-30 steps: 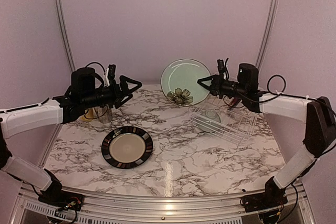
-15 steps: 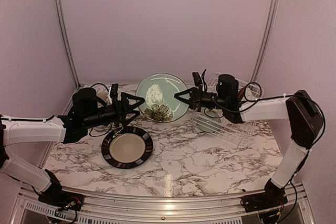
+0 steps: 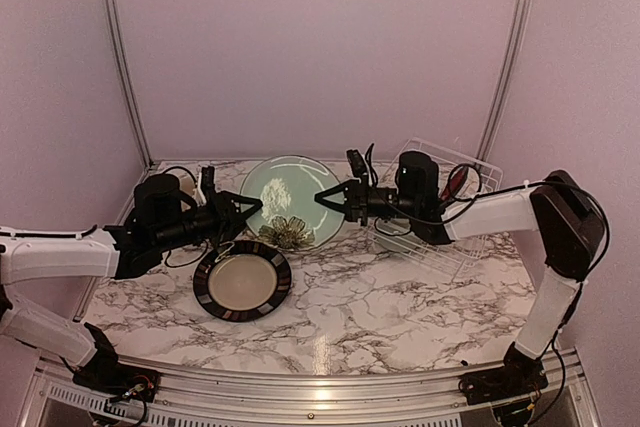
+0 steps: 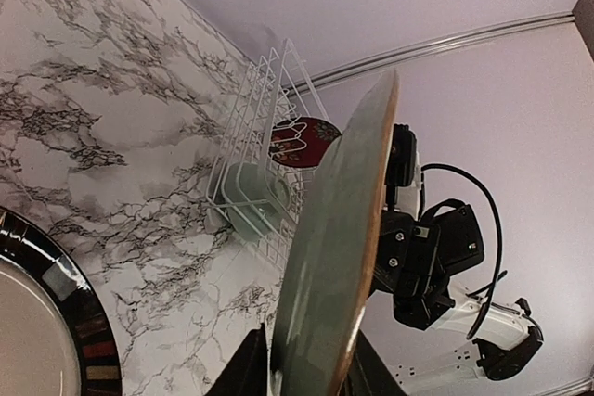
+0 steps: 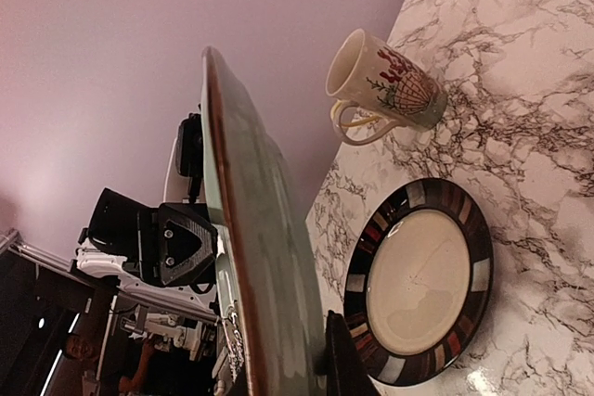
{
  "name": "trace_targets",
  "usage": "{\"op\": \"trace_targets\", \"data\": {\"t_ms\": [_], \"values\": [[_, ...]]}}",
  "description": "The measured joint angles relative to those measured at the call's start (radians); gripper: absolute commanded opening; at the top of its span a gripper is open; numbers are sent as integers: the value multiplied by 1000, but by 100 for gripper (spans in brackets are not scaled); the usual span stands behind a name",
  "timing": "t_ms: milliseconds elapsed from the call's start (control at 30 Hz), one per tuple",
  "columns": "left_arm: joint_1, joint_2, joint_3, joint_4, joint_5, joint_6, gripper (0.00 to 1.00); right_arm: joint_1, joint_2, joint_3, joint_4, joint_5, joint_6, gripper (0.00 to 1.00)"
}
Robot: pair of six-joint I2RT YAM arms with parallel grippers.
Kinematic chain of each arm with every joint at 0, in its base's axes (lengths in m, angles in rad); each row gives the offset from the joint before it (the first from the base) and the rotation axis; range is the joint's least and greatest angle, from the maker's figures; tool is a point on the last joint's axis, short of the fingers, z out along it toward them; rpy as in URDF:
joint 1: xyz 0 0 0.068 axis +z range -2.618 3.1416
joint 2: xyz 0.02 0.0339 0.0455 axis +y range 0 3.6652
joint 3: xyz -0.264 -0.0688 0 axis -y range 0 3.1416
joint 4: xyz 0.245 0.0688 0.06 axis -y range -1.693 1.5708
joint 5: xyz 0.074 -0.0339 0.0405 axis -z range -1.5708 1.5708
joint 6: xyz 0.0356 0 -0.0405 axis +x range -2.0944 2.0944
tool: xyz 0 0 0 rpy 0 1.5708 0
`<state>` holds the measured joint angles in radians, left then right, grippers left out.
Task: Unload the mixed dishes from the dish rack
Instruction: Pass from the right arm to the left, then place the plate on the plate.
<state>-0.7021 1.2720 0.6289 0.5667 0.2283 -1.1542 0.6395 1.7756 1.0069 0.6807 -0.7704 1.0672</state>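
- Pale-green plate (image 3: 288,202): shifted left along the far edge, from just beside the dish rack (image 3: 440,217) to about the middle of that edge. It sits lower in the top view than a second ago.
- Right gripper (image 3: 325,199): travelled left with the plate, clamped on its right rim. The arm is now stretched out across the desk.
- Left gripper (image 3: 250,209): dropped from above the far-left corner and came in to the plate's left rim. Its fingers (image 4: 249,366) now sit either side of the rim; whether they pinch it is unclear.
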Motion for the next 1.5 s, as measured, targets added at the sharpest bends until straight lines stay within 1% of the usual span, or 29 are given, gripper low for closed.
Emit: {"op": "trace_targets", "data": {"t_ms": [67, 167, 200, 233, 267, 333, 400, 467, 533, 567, 600, 667, 733, 867, 933, 1033, 1200, 1500], "values": [[0, -6, 0, -26, -11, 10, 25, 5, 3, 0, 1, 1, 3, 0], [0, -14, 0, -51, -20, 23, 15, 14, 9, 0, 8, 0, 5, 0], [0, -14, 0, -56, -20, 24, 10, 18, 11, 0, 9, 1, 6, 0], [0, -16, 0, -70, -25, 51, 4, 20, 14, 0, 8, 5, 8, 0], [0, -16, 0, -87, -31, 74, 0, 23, 18, 1, 3, 6, 11, 0], [-1, -16, 0, -130, -43, 107, 0, 27, 31, 1, -11, 11, 15, 7], [0, -17, -4, -133, -38, 97, 0, 28, 43, 1, -6, 6, 22, 25], [2, -26, -6, -139, -31, 93, 0, 28, 44, 2, -2, 2, 14, 45], [7, -49, -17, -164, -27, 95, 0, 31, 42, 7, 8, 2, -1, 67], [14, -66, -31, -185, -22, 97, 0, 31, 39, 12, 6, 1, -21, 76], [23, -82, -43, -200, -15, 97, 0, 31, 34, 15, -2, 6, -37, 84], [54, -131, -83, -253, 0, 103, 0, 31, 21, 23, -37, 27, -84, 94], [92, -182, -128, -289, 15, 104, 0, 26, 2, 29, -95, 59, -138, 97], [185, -277, -215, -378, 60, 106, 0, -3, -48, 29, -206, 107, -224, 98], [213, -299, -239, -426, 65, 109, 0, -32, -75, 29, -247, 126, -257, 98], [239, -315, -280, -446, 89, 103, 0, -78, -120, 29, -308, 158, -310, 98], [269, -305, -332, -444, 117, 64, 0, -101, -186, 30, -385, 213, -385, 98], [273, -214, -335, -407, 112, 32, 0, -100, -236, 31, -441, 256, -442, 97]]}}
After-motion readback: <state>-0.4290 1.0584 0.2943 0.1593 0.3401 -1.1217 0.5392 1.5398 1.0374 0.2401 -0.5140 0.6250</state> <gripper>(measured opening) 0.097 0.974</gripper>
